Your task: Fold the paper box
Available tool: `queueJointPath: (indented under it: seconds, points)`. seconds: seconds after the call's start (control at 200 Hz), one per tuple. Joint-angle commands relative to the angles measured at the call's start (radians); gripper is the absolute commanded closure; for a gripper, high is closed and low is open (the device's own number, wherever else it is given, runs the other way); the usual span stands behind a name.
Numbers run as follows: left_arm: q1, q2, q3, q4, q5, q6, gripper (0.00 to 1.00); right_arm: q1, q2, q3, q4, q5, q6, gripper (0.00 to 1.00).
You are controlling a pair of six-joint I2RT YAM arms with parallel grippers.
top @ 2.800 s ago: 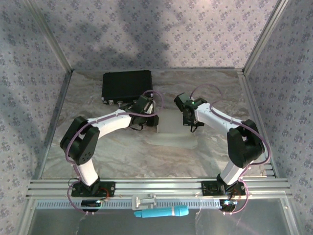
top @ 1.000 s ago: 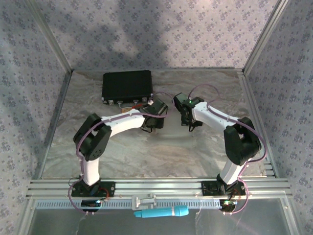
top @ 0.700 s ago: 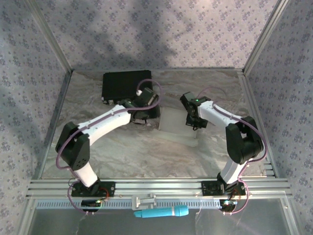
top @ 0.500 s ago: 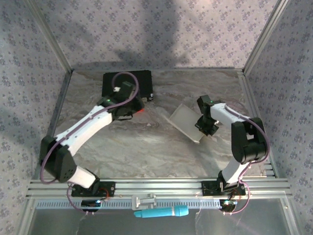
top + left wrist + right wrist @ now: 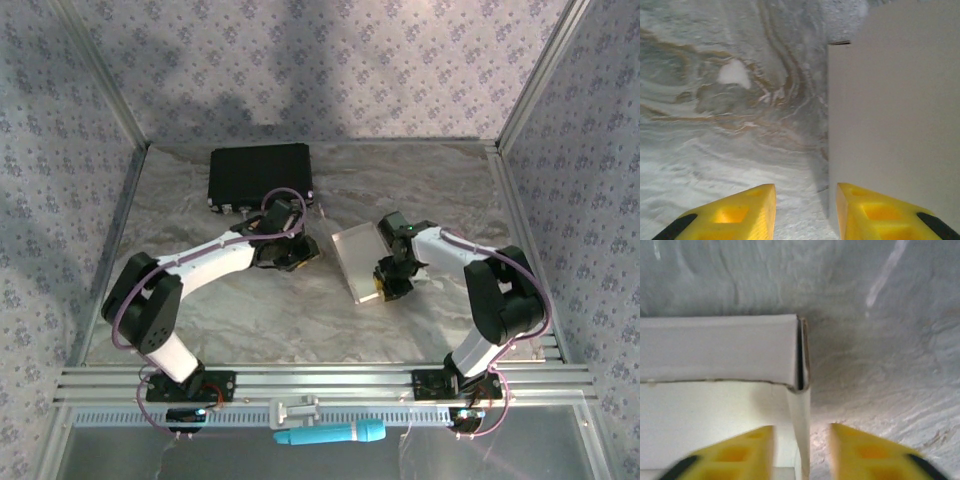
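Note:
The paper box is a shallow white box lying askew mid-table between the two arms. In the right wrist view its folded corner and thin side wall stand between the yellow fingers of my right gripper, with a gap on each side, so the jaws are open astride that wall. My right gripper is at the box's near right corner. My left gripper is just left of the box. In its wrist view the box's outer face rises beside the right finger, and my left gripper is open over bare table.
A black rectangular case lies at the back left, close behind the left arm. A blue tool rests on the front rail. Patterned enclosure walls close off the marbled table on three sides.
My right gripper has opened off the box wall and pulled the box toward the centre, now lying flatter. The left arm swung away to the left, then came back beside the box.

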Motion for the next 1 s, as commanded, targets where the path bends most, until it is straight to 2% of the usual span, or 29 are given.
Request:
queueJointPath:
  seconds: [0.0, 0.06, 0.165, 0.25, 0.3, 0.34, 0.46, 0.57, 0.675, 0.785, 0.994]
  points:
    - [-0.009, 0.042, 0.016, 0.108, 0.043, -0.01, 0.63, 0.008, -0.031, 0.013, -0.028, -0.032, 0.086, 0.5]
    - [-0.018, 0.068, 0.039, 0.108, 0.047, -0.003, 0.63, 0.007, -0.063, 0.02, -0.049, -0.025, 0.072, 0.44]
    - [-0.035, 0.101, 0.07, 0.122, 0.051, -0.014, 0.64, -0.017, -0.137, 0.037, -0.103, -0.008, 0.012, 0.43]
    - [-0.051, 0.112, 0.093, 0.123, 0.037, -0.018, 0.65, -0.049, -0.205, 0.102, -0.169, 0.057, -0.125, 0.41]
    - [-0.056, 0.113, 0.102, 0.124, 0.032, -0.022, 0.64, -0.068, -0.232, 0.163, -0.182, 0.108, -0.255, 0.39]
    - [-0.056, 0.11, 0.103, 0.133, 0.031, -0.028, 0.64, -0.074, -0.243, 0.213, -0.145, 0.13, -0.419, 0.39]
    - [-0.056, 0.097, 0.104, 0.136, 0.02, -0.036, 0.64, -0.025, -0.218, 0.404, -0.137, 0.072, -0.88, 0.4]
    - [-0.056, 0.098, 0.102, 0.134, 0.017, -0.035, 0.64, 0.049, -0.186, 0.491, -0.16, 0.009, -1.081, 0.36]
    - [-0.056, 0.108, 0.108, 0.135, 0.02, -0.033, 0.64, 0.068, -0.137, 0.522, -0.187, -0.028, -1.154, 0.36]
    - [-0.056, 0.109, 0.11, 0.136, 0.019, -0.03, 0.64, 0.112, -0.066, 0.605, -0.248, -0.001, -1.206, 0.35]
    - [-0.056, 0.11, 0.112, 0.136, 0.019, -0.027, 0.64, 0.139, 0.037, 0.639, -0.242, 0.015, -1.212, 0.4]
